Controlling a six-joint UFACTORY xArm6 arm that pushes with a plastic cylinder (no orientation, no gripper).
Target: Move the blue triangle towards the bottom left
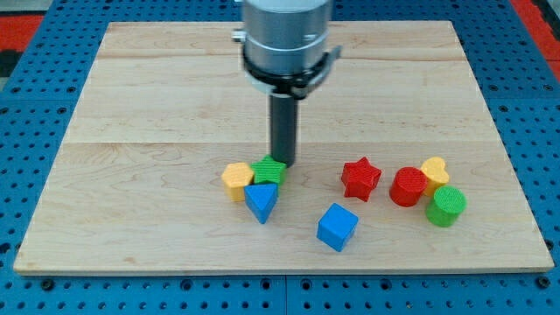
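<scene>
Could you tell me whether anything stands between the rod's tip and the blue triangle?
Yes. My tip sits just above the green block, which lies between it and the blue triangle. The yellow block touches the triangle's upper left.

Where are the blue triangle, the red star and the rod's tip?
blue triangle [261, 200]: camera view, on its top face.
red star [360, 176]: camera view, on the middle of its top.
my tip [283, 164]: camera view, on the rod's lower end, behind the green block [269, 170].
</scene>
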